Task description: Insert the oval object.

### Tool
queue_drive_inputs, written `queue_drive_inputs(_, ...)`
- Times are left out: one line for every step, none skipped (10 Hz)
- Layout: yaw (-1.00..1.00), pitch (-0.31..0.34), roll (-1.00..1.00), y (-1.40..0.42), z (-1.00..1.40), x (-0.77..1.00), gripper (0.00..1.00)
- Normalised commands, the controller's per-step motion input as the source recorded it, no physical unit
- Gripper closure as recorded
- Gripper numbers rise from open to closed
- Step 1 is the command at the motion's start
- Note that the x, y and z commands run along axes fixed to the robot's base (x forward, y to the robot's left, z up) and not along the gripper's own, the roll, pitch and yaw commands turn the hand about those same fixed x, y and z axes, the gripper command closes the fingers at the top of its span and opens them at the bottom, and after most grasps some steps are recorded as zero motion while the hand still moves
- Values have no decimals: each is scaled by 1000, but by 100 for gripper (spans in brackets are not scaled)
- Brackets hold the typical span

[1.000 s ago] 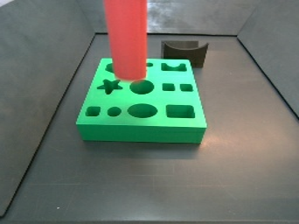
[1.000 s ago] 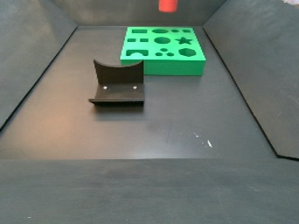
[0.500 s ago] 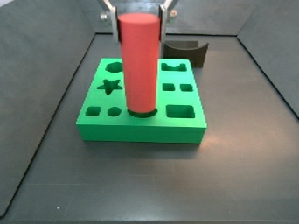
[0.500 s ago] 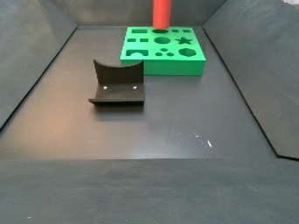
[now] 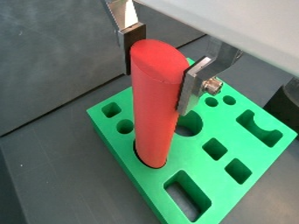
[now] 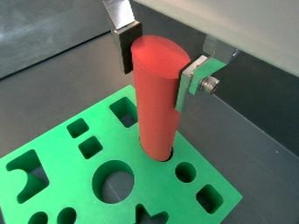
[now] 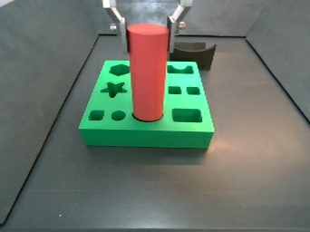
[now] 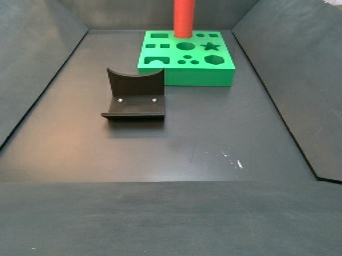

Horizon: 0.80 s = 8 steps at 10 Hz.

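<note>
The hand (image 5: 162, 59) sits right over the green block, its two silver fingers spread to either side of the top of the red oval peg (image 5: 156, 101). In both wrist views the dark pad of one finger (image 6: 124, 48) lies close against the peg's side, while the other finger (image 6: 194, 77) stands just beside it. Whether either pad is actually pressing, I cannot tell. So the fingers flank the peg near its flat top; call it parted around the peg, grip unclear.

The peg stands upright, its foot down in the oval hole of the green block (image 5: 198, 188). In a side view the peg (image 7: 147, 72) rises tall from the front row of the block (image 7: 149, 131), with a small round hole to one side and a rectangular hole to the other. The star-shaped hole (image 7: 114, 89) shows behind those, and the silver fingers (image 7: 115, 18) frame the peg's top at the upper edge.

In a side view from across the desk (image 8: 201, 190), the fixture (image 8: 134, 95) stands nearest, a dark bracket on its base plate. Just beyond it lies the block (image 8: 189, 57), with the peg (image 8: 183, 17) upright at its far edge.
</note>
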Motion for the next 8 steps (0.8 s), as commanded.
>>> queue_drive_inputs(0, 0, 0, -97, -311, 231, 100)
queue_drive_inputs(26, 0, -6, -86, -329, 94, 100)
queue_drive_inputs(11, -6, 40, -94, -457, 31, 100)
queue_drive_inputs(0, -7, 86, -134, -469, 3, 100)
queue_drive_inputs(0, 0, 71, -137, -460, 0, 100)
queue_drive_inputs(0, 0, 34, -111, -403, 17, 100)
queue_drive_inputs(0, 0, 9, -71, -349, 40, 100)
queue_drive_inputs(0, 0, 0, -26, -223, 11, 100)
